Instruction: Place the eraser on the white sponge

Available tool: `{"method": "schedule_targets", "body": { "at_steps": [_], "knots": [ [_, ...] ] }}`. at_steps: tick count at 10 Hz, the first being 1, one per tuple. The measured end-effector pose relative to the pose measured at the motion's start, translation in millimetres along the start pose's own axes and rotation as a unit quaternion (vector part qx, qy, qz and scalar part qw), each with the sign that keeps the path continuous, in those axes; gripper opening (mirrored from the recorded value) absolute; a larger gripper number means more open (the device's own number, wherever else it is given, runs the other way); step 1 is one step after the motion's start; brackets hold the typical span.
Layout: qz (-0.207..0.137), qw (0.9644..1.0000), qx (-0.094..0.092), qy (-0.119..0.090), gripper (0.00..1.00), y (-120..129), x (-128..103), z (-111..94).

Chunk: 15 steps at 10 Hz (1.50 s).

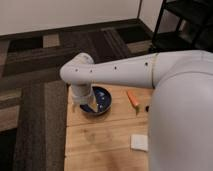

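Observation:
The white sponge (139, 142) is a small pale pad lying on the wooden table (100, 140) at the front right, close to my arm's edge. My white arm (125, 72) reaches across the table from the right and bends down at the left. The gripper (84, 105) hangs at the left rim of a blue bowl (102, 97). The black eraser does not show plainly. A small dark spot (147, 107) sits at the arm's edge and I cannot tell what it is. The gripper is well to the left of the sponge and farther back.
An orange stick-shaped object (133, 98) lies right of the bowl. My arm's large white body (180, 120) covers the table's right side. Patterned carpet (35, 100) lies around the table. A black shelf frame (180, 25) stands at the back right.

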Motion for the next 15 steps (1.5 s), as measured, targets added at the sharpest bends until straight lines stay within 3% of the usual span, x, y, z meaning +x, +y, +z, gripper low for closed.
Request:
{"method": "schedule_targets", "body": {
  "at_steps": [5,8,9,10,12,15],
  "knots": [
    [0.008,0.9998,-0.021,0.000,0.65,-46.7,-8.8,-13.5],
    [-0.004,1.0000,0.000,0.007,0.65,-102.4,-12.7,-15.6],
    [-0.014,0.9998,0.011,0.006,0.65,-123.6,-14.5,-16.7],
    [-0.016,0.9998,0.015,0.005,0.65,-129.5,-14.8,-17.3],
    [-0.033,0.9988,0.037,-0.004,0.65,-175.5,-19.5,-23.4],
    [-0.035,0.9986,0.038,-0.006,0.65,-180.0,-20.5,-25.2]
  ]
}}
